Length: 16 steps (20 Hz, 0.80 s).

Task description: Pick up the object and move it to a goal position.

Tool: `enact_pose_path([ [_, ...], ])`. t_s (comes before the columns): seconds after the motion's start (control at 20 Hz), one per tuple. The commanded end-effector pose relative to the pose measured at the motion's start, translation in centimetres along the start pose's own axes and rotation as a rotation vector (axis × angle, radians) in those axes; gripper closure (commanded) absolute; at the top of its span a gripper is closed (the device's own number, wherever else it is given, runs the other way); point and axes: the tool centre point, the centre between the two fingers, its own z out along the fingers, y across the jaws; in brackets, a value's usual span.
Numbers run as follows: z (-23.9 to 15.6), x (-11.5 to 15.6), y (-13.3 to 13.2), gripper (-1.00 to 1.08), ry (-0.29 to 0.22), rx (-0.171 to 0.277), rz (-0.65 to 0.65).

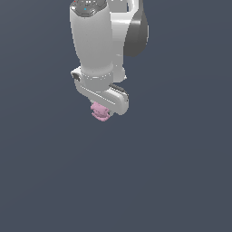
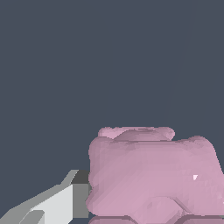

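The object (image 1: 99, 112) is a small pale-pink lumpy blob poking out just below the white hand of the arm in the exterior view. My gripper (image 1: 101, 110) is shut on it; the fingers are mostly hidden behind the hand and the blob. In the wrist view the object (image 2: 151, 175) looms large and close, and one light-grey finger (image 2: 65, 201) presses against its side. The other finger is out of frame. The blob hangs in the air, with no surface touching it.
The white arm (image 1: 93, 41) comes down from the top of the exterior view. Around it there is only a plain dark blue-grey background.
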Motion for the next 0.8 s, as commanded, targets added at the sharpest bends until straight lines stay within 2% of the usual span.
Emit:
enact_pose_path([
  [0.0,-2.1,0.8,-0.3,1.08,-0.001,-0.001,0.0],
  [0.45,-8.3,3.4,-1.2,1.08,-0.001,-0.001,-0.001],
  [0.75,-10.9,4.6,-1.6,1.08,-0.002,0.0,-0.001],
])
